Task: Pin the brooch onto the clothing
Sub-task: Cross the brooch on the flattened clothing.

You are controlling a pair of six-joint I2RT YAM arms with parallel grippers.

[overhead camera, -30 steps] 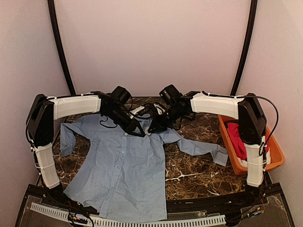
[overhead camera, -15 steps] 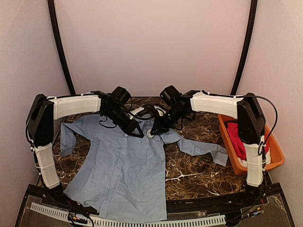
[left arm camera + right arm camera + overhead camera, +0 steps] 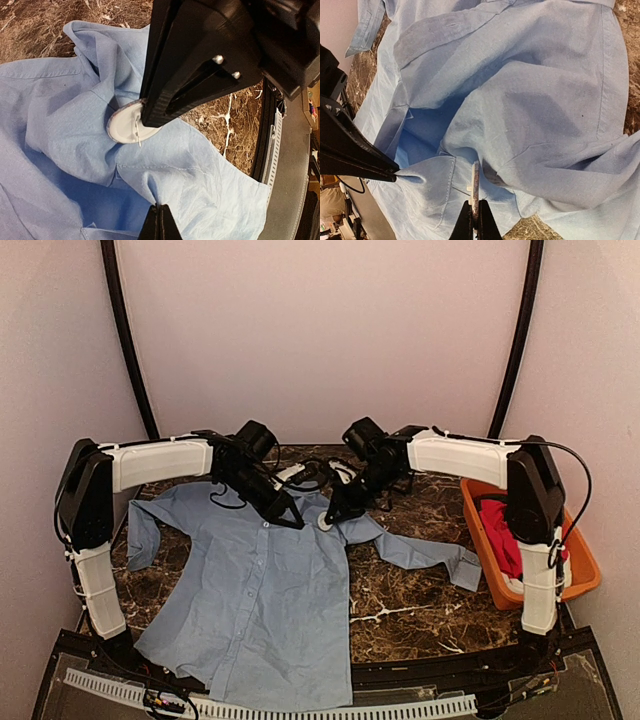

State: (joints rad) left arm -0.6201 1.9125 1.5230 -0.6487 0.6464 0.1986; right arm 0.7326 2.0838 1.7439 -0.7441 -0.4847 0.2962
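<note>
2 grippers share it: the left gripper (image 3: 159, 212) pinches a fold of the shirt (image 3: 250, 590) on the table (image 3: 410, 590) taut, so the right gripper (image 3: 474, 209), clamped edgewise on the brooch (image 3: 127, 131), can pin its chest.

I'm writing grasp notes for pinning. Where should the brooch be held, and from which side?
Hold the brooch at its rim, pinching across its two flat faces and coming edge-on from the side away from the shirt. It is a thin flat disc with its far edge near the cloth, so this probably leaves its pin side free. The right end effector is shut on it that way.
</note>
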